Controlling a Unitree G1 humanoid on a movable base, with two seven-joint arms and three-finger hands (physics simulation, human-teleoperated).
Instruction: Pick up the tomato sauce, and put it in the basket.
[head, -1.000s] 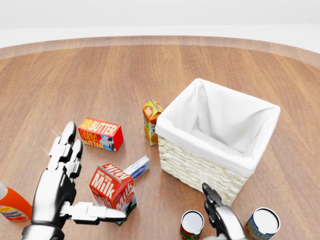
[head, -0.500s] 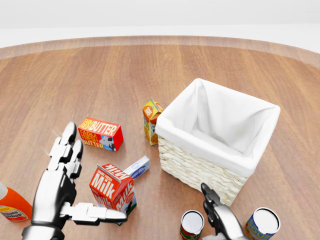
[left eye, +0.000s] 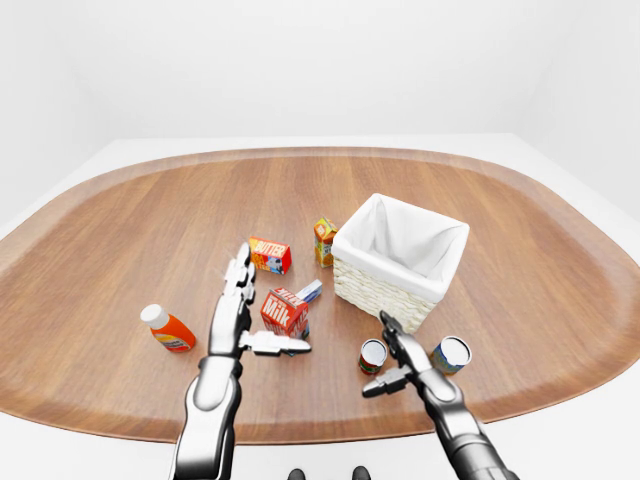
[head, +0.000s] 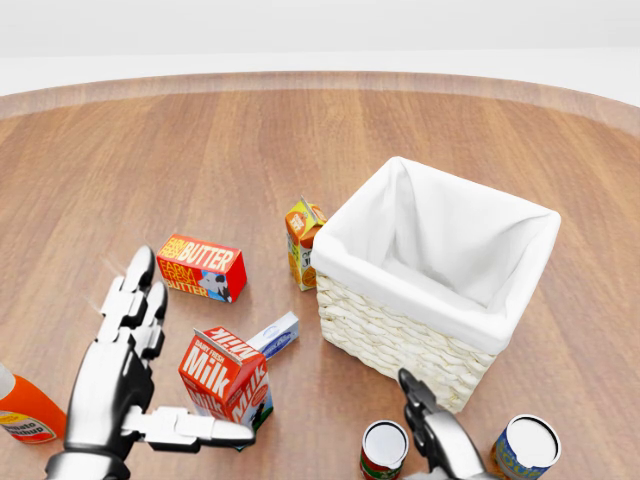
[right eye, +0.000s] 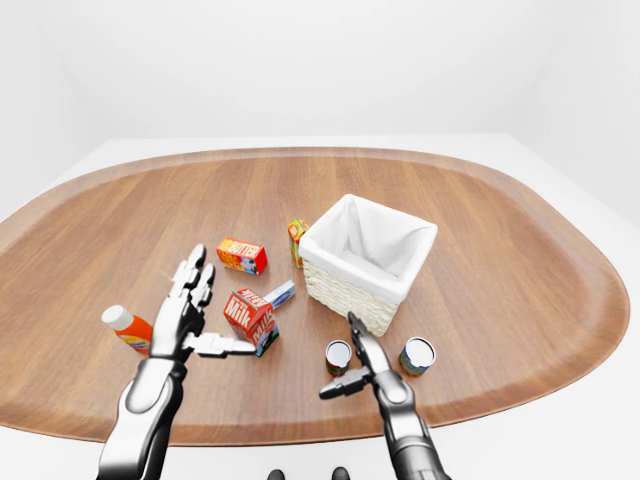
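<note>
The tomato sauce, a small can with a red label, stands upright on the wooden table at the bottom of the head view, just below the wicker basket with a white liner. My right hand is open, with fingers and thumb spread right beside the can on its right, not closed round it. My left hand is open and empty, with fingers straight and thumb out, close to the left of a milk carton.
A second can with a blue label stands right of my right hand. A butter box, an orange juice carton, a small blue-white box and an orange bottle lie left of the basket.
My right hand has edged slightly left and down towards the red can. My left hand has barely shifted. The objects have not moved.
</note>
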